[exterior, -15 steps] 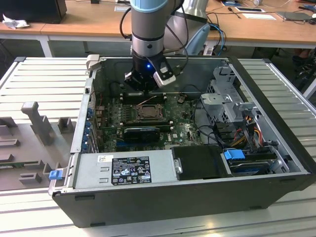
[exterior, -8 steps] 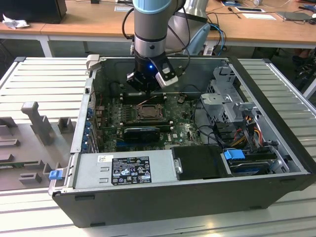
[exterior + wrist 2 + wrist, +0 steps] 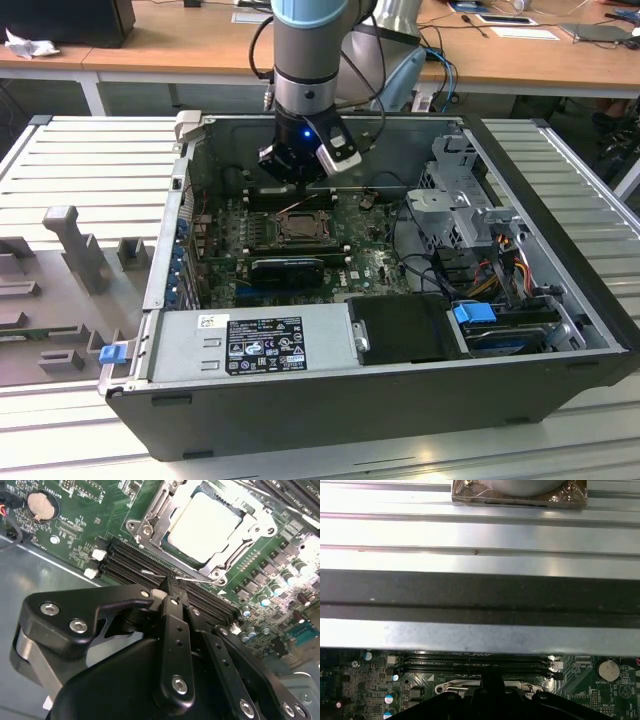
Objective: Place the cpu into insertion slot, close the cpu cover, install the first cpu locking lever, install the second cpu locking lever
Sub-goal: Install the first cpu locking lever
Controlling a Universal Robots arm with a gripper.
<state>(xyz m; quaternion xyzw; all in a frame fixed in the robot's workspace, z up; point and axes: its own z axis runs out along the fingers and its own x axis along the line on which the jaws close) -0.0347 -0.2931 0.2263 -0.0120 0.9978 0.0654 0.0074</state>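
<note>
In the exterior view, a grey moulded fixture stands on the ribbed metal platform at about nine o'clock from the open computer case. Inside the case, the green motherboard lies flat, with the power supply along the near wall at six o'clock from it.

Near the board's middle sits the insertion slot, and the gripper hangs just above its twelve o'clock edge. In the second wrist view the cpu lies seated in the slot, its pale top showing through the window of the cpu cover, which lies flat down over it. A thin wire locking lever runs along the socket's edge beside the black memory slots, and the gripper's fingers are pressed together right at that lever; whether they actually pinch it cannot be told.

At three o'clock from the board, the metal drive cage and bundled cables fill the case's end. A wooden desk runs behind.
</note>
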